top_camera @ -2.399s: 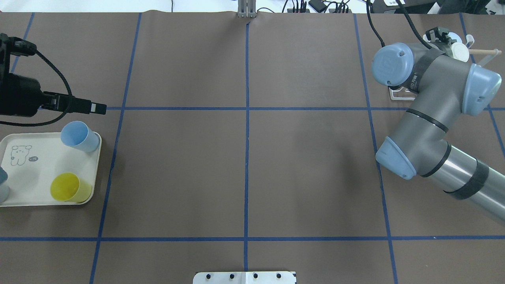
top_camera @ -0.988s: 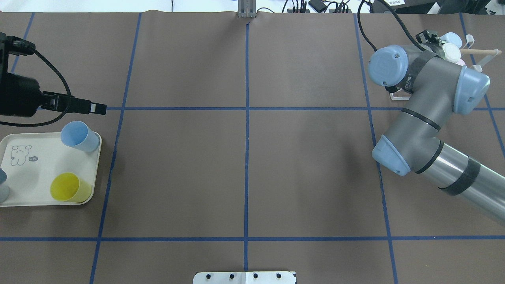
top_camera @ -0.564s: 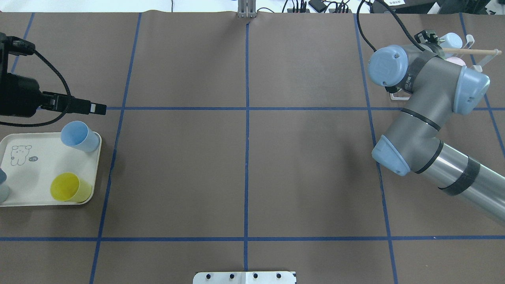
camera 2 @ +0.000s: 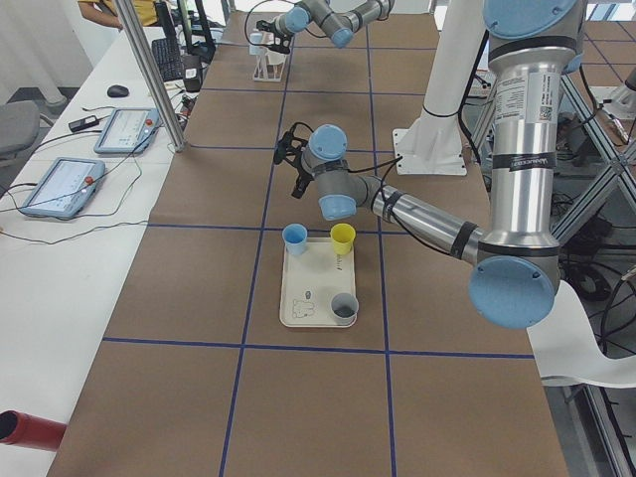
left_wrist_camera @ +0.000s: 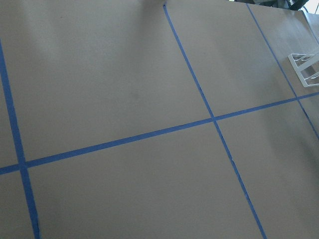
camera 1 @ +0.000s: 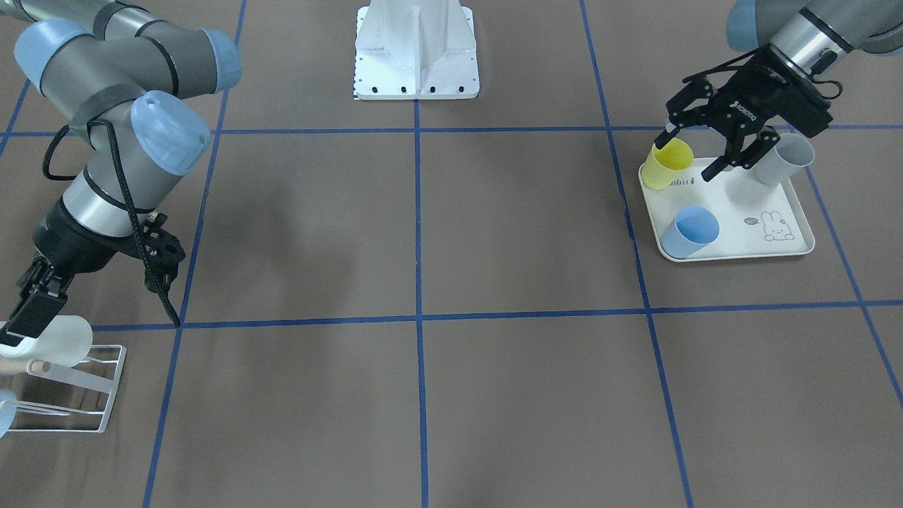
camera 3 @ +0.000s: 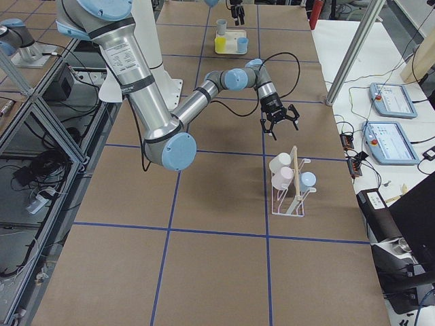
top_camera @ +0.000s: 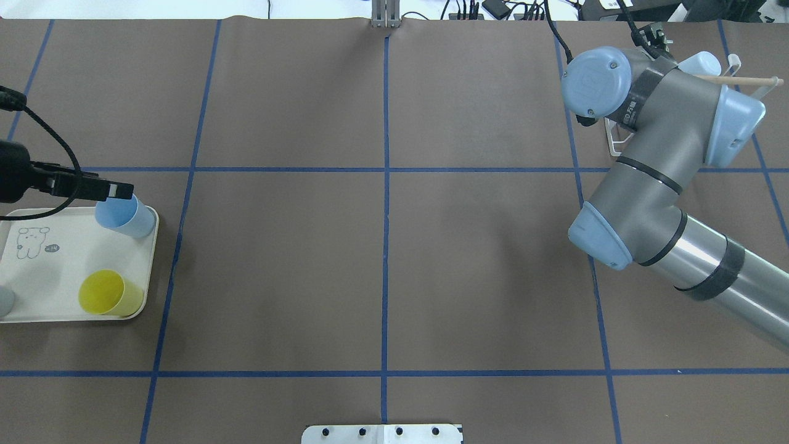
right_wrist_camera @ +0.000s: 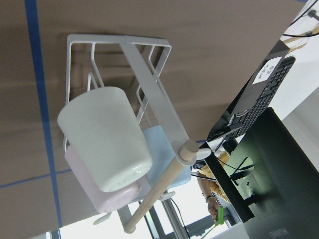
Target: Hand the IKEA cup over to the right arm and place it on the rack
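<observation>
The white wire rack (camera 3: pixel 289 197) with a wooden rod (right_wrist_camera: pixel 154 199) holds a white cup (right_wrist_camera: pixel 107 144), a pink cup (right_wrist_camera: pixel 94 191) and a light-blue cup (right_wrist_camera: pixel 164 149). My right gripper (camera 3: pixel 280 128) is open and empty, and sits just off the rack (camera 1: pixel 70 395) next to the white cup (camera 1: pixel 60 339). My left gripper (camera 1: pixel 684 159) is open and empty, and hovers high above the cream tray (camera 1: pixel 776 247). The tray holds a yellow cup (camera 1: pixel 670 162), a blue cup (camera 1: pixel 691 231) and a grey cup (camera 1: pixel 786 156). In the overhead view the right gripper is hidden behind its arm.
The tray (top_camera: pixel 37 277) lies at the table's left edge and the rack (top_camera: pixel 616 139) at the far right corner. A white mounting base (camera 1: pixel 416 49) stands at the robot's side. The right arm's thick black cable (camera 1: pixel 141 240) hangs beside its wrist.
The left gripper has moved in over the tray, its finger now above the blue cup. The right arm has drawn back from the rack, and the white cup stays on it.
</observation>
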Tool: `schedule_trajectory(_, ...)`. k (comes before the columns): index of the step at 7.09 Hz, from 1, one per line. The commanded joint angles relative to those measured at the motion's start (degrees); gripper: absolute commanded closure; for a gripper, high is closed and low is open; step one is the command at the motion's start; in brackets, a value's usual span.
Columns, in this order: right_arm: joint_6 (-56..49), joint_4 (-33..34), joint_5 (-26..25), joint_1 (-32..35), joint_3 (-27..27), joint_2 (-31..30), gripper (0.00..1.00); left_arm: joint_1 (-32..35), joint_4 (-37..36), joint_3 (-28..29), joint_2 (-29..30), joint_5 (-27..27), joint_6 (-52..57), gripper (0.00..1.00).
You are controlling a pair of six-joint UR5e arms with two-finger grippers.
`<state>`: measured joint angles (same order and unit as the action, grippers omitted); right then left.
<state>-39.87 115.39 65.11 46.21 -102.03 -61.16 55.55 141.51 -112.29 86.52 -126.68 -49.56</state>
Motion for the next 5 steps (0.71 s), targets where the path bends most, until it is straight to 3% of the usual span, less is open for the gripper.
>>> schedule_trajectory(1,12.21,0.01,8.06,-0.42,-5.52,-0.54,0.02,0.00,0.08,0.58,-4.42,9.28,3.77,0.00)
schedule_trajectory(4,25.77,-1.29,16.33,-2.18,-12.29,-0.63,0.02,-1.84,-0.01,4.70,-4.08,17.59,3.68,0.00)
schedule_trajectory(5,29.72,-6.09,21.15,-2.09,-14.40,-1.94,0.02,-3.42,-0.01,6.11,-3.47,19.09,3.59,0.00)
